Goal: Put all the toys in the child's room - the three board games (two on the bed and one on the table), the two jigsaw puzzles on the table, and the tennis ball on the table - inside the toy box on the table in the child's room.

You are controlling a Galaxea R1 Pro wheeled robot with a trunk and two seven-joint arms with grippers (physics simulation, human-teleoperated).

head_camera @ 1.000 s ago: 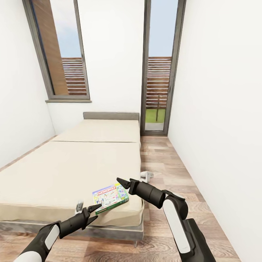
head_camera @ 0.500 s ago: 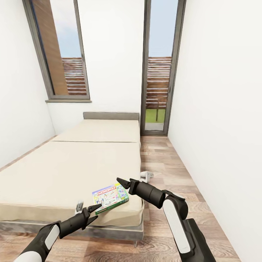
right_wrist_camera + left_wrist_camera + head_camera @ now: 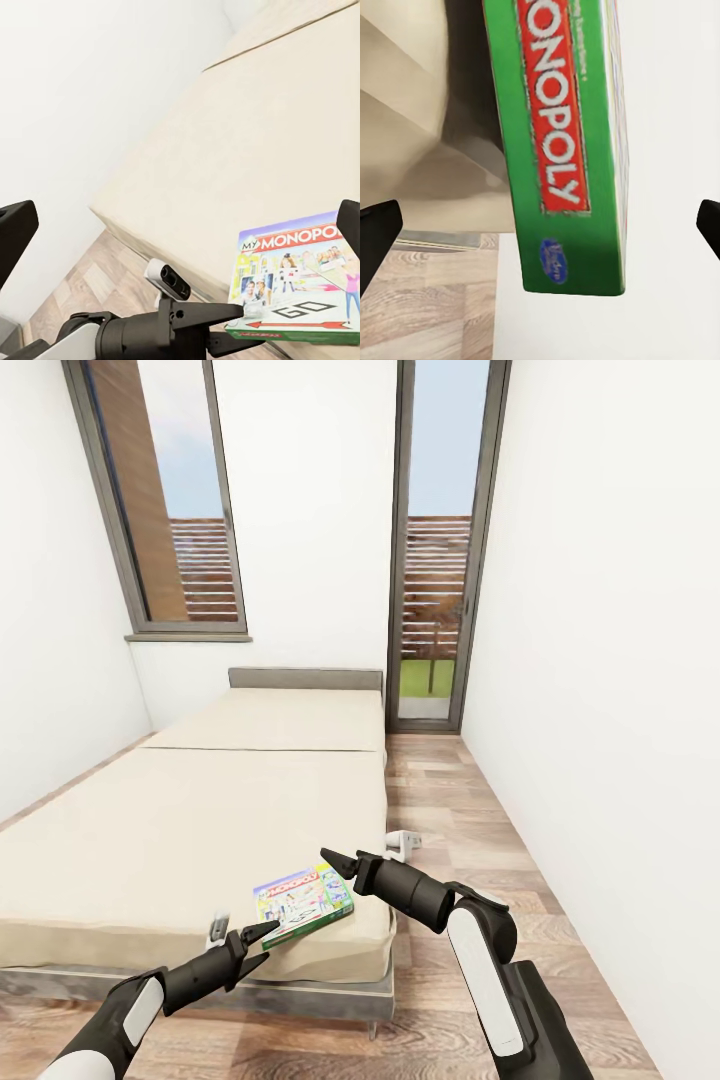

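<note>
Nearby, board game (image 3: 303, 903) is seen flat at bed (image 3: 200, 830) near right corner; left tool (image 3: 262, 944) open at its edge, right tool (image 3: 335, 862) apparently open above.

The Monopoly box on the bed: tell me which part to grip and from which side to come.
Grip the Monopoly box by its thin near edge, coming in level from the foot of the bed. It lies flat at the mattress corner, so the faces give no hold from above, while that green side faces the open left pincer. A pinch there probably suits.
</note>
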